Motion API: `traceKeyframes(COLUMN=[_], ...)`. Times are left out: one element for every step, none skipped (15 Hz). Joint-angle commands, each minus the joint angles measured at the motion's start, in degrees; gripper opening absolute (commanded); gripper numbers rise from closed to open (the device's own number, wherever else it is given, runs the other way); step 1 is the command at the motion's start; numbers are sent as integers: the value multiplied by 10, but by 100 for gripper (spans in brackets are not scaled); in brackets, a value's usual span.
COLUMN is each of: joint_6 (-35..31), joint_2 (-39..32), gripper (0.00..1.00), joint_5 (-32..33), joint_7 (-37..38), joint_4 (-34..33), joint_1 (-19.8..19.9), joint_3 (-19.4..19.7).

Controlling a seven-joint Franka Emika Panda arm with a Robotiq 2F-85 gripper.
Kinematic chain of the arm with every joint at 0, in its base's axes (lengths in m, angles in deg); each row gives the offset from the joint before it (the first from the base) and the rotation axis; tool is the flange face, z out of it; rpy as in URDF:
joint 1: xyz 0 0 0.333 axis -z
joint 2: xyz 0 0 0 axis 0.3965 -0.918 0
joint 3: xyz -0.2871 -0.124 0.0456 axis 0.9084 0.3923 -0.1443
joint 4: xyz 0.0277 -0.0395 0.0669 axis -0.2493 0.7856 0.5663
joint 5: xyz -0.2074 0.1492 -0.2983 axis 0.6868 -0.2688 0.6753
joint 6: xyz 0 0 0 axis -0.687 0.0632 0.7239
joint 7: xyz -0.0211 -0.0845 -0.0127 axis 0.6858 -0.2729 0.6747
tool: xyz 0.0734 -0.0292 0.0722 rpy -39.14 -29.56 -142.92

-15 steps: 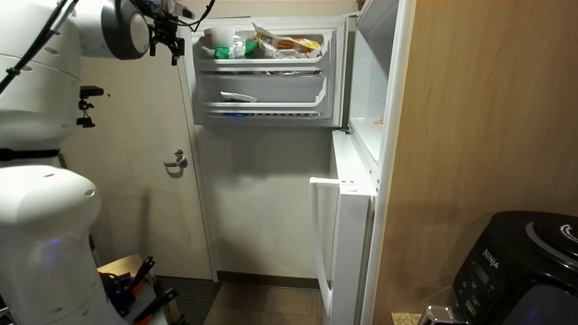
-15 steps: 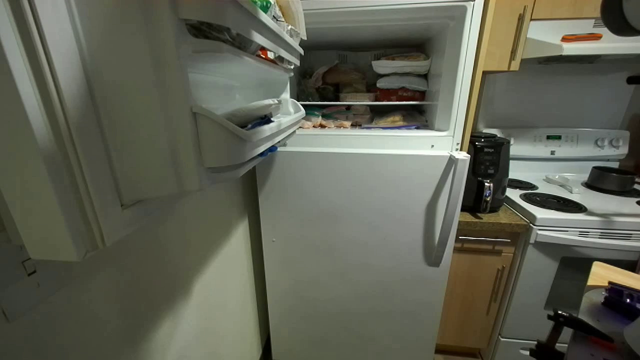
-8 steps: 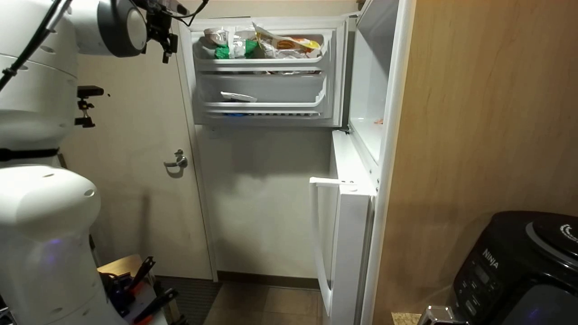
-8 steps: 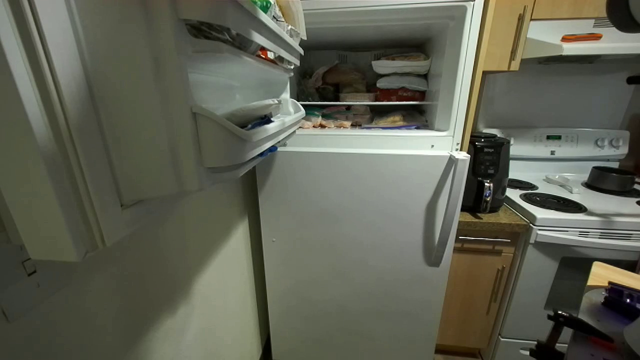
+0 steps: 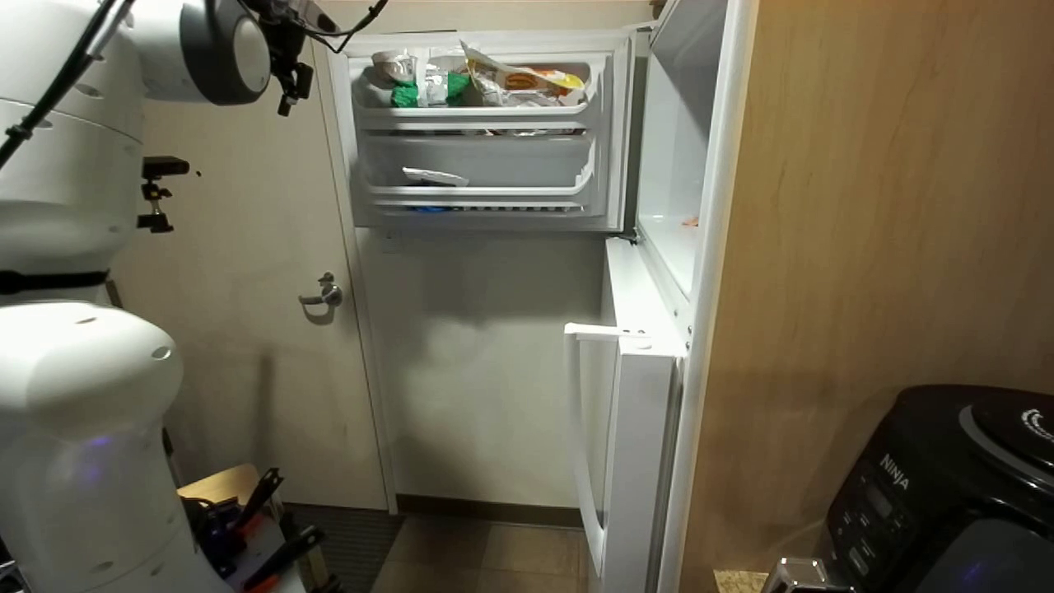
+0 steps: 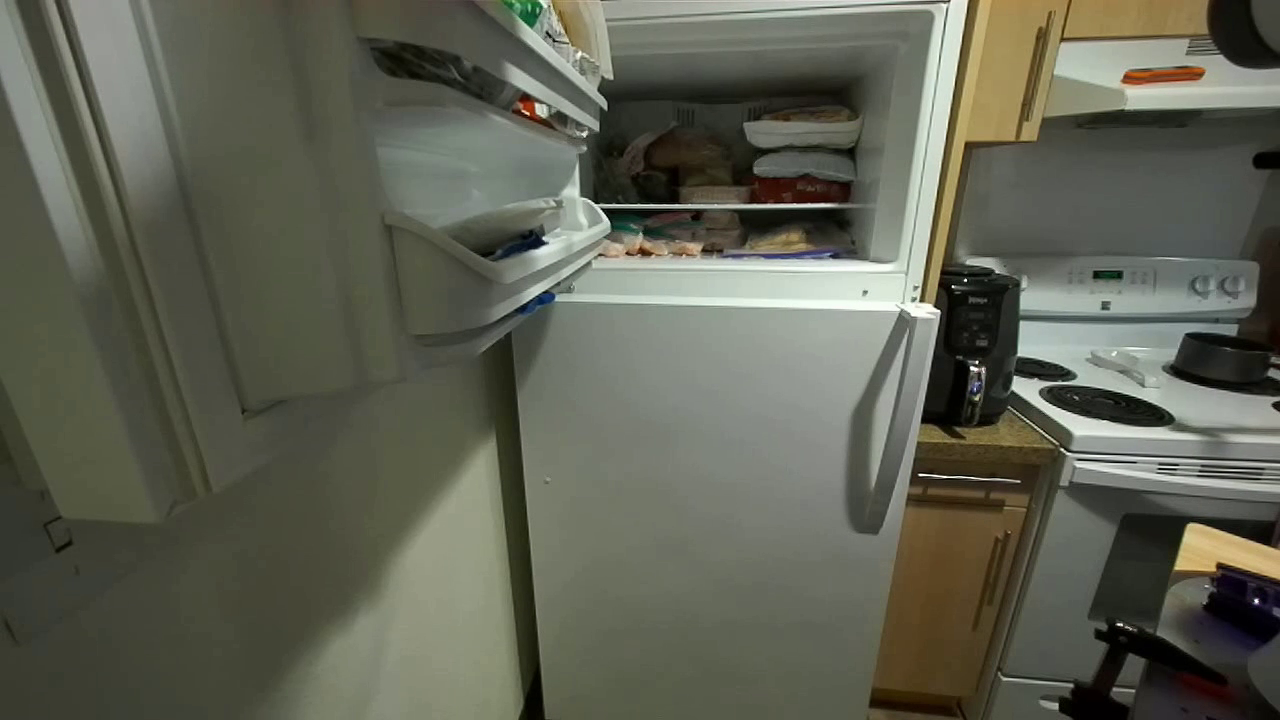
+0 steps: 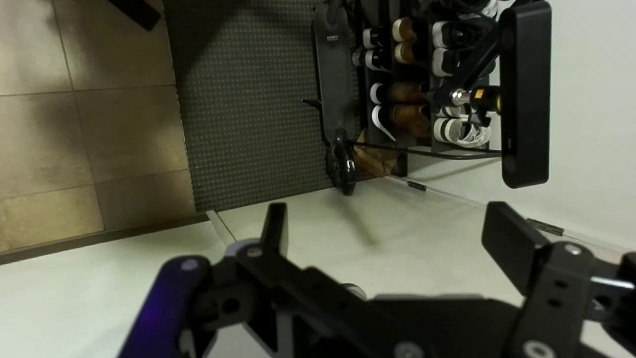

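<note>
- Farther out from the open freezer door [image 5: 494, 156] the claw [image 7: 390, 221] had shifted and turned slightly within the last second, in an exterior view.
- It hung just beyond the freezer door's free edge, jaws wide apart, nothing between; the gap in depth could not be told.
- From the claw, the freezer door extended toward its hinges, long axis level.
- Its upper shelf [image 5: 478, 114] held packets [image 5: 527, 82].
- Past its hinges stood the freezer compartment [image 5: 671, 173].
</note>
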Motion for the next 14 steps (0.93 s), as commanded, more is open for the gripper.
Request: traceKeyframes(joint_6=[24, 29, 37, 46, 54, 62, 65, 65, 68, 50, 51, 51, 51, 51], joint_2=[-1, -3, -5, -6, -8, -9, -10, -10, -12, -6, -6, -6, -6, -6], gripper=[100, 100, 100, 100, 100, 100, 100, 100, 100, 100, 100, 100, 100, 100], joint_5=[-42, -54, -66, -73, -82, -85, -87, -83, -74, -69, -69, -69, -69, -69], joint_7=[17, 19, 21, 22, 24, 25, 23, 20, 21, 3, 3, 3, 3, 3], joint_4=[1, 1, -1, -2, -4, -6, -8, -11, -14, 0, 0, 0, 0, 0], joint_1=[12, 14, 15, 15, 16, 16, 15, 14, 11, 8, 8, 8, 8, 8], joint_3=[-5, -5, -6, -6, -5, -4, -3, -1, 1, 1, 2, 2, 3, 3])
